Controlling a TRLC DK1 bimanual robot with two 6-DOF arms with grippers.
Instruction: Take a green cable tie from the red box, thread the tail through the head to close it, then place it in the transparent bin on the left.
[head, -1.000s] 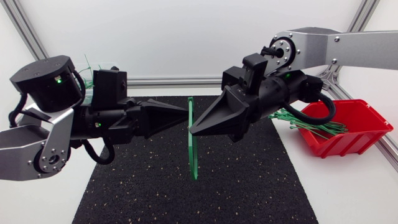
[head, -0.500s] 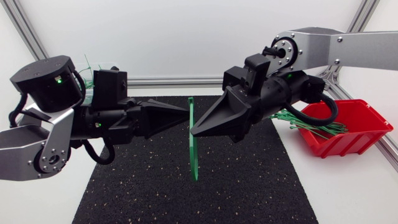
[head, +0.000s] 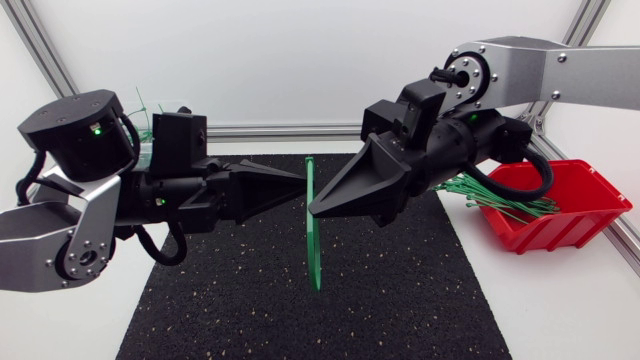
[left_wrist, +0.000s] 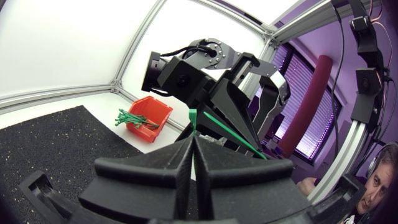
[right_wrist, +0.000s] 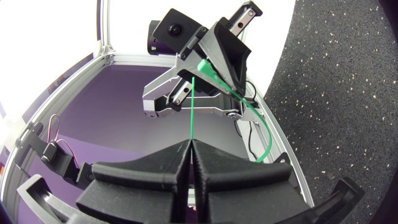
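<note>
Above the middle of the black mat (head: 220, 300), a green cable tie (head: 313, 240) is held upright between two gripper tips that nearly meet. The left gripper (head: 298, 183) is closed tight, and the tie is pinched near its upper end. The right gripper (head: 314, 208) is likewise closed on the strap from the opposite side, just below. The strap's longer part hangs down over the mat. Well apart, at the table's right side, more green ties (head: 490, 195) are seen lying in the red box (head: 575, 220).
</note>
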